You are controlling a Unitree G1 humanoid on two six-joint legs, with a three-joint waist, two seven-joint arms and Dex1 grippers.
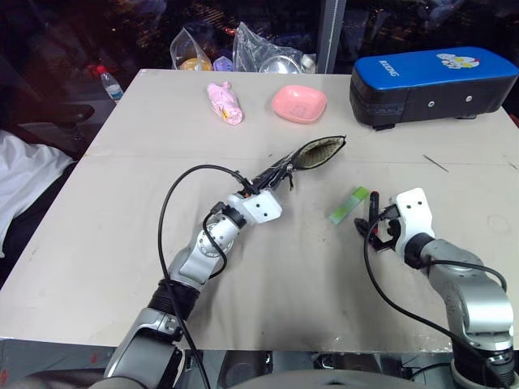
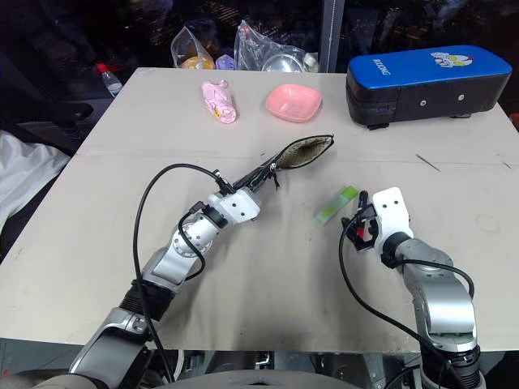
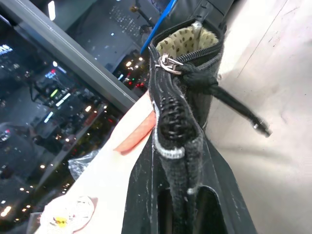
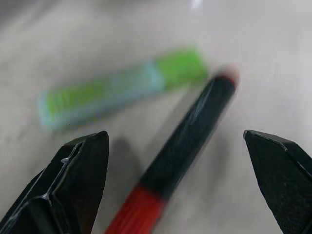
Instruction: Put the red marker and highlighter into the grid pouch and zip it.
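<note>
The grid pouch (image 1: 318, 152) is lifted off the table at mid-centre, its mouth gaping and showing a pale dotted lining. My left gripper (image 1: 274, 177) is shut on the pouch's near end; in the left wrist view the zipper (image 3: 171, 114) runs away from the fingers to the metal pull (image 3: 165, 63). The light green highlighter (image 1: 349, 204) lies flat on the table to the right of the pouch. Just right of it lies the red marker (image 4: 190, 129), a black barrel with a red end. My right gripper (image 1: 375, 224) hovers low over the marker, open, one finger on each side and not touching it.
A big blue-and-black case (image 1: 434, 85) stands at the back right. A pink dish (image 1: 298, 104) and a pink wrapped item (image 1: 225, 104) lie at the back centre, with plastic bags (image 1: 268, 50) and a small bottle (image 1: 109, 83) beyond the table's far edge.
</note>
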